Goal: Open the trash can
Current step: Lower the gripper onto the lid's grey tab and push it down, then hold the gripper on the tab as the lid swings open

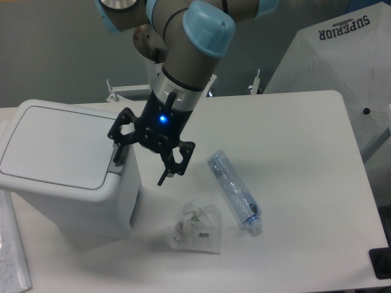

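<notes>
The fingers (139, 162) are spread wide and empty, one tip over the trash can's (67, 168) grey tab (120, 160).

One trash can (61, 165), one plastic bottle (234, 192) (lying flat), one crumpled clear bag (195, 227), one hand (139, 162).
</notes>
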You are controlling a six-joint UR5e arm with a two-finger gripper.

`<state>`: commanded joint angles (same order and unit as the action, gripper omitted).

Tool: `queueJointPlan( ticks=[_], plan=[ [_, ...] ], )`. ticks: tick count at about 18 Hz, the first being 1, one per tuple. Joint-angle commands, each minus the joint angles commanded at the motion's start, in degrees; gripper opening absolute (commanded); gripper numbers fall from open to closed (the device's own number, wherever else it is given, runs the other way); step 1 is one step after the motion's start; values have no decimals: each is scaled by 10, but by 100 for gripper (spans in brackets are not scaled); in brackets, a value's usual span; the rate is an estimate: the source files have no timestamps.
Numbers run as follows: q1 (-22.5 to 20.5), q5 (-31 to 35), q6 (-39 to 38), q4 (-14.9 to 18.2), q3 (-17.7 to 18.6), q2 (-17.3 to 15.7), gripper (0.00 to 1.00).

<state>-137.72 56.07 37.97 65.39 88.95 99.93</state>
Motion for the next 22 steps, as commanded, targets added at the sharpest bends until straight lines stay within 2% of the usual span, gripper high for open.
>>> queueJointPlan(
  ticks=[22],
  plan=[
    [0,9,-9,-7,16,-5,100]
  ],
)
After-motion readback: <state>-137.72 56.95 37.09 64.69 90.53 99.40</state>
